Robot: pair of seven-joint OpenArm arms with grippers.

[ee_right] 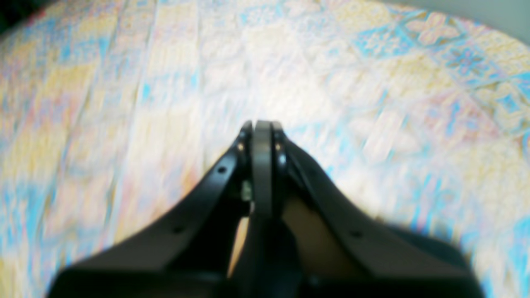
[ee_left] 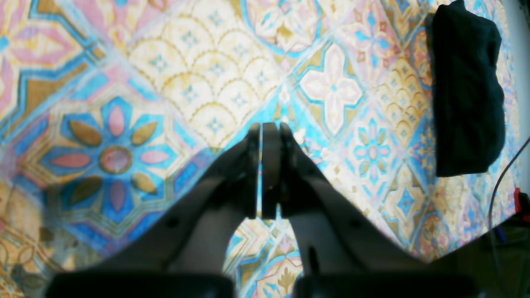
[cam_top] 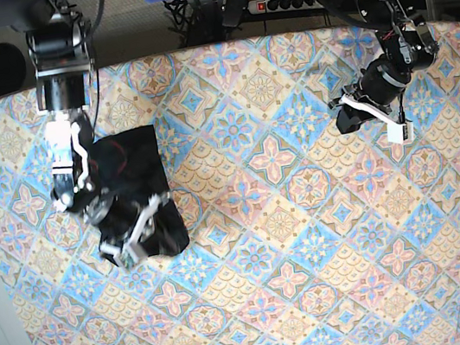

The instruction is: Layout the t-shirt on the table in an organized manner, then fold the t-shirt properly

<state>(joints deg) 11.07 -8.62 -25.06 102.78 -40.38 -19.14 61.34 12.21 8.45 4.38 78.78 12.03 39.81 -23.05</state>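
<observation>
— Where is the shirt?
— I see the t-shirt (cam_top: 134, 192) folded into a dark bundle on the table (cam_top: 310, 238), under my right arm.
— And the pincers?
— Left gripper (ee_left: 265, 128) pressed together, empty. Right gripper (ee_right: 261, 124) likewise, holding nothing.

Base view looks straight down on the table (cam_top: 310, 238) from high up — both wrist views skim the same cloth closely.

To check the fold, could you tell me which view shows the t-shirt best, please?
The left wrist view: the t-shirt lies there as a compact folded bundle, unobstructed. In the base view the right arm covers part of it. The right wrist view shows blurred tablecloth and just part of the t-shirt.
</observation>
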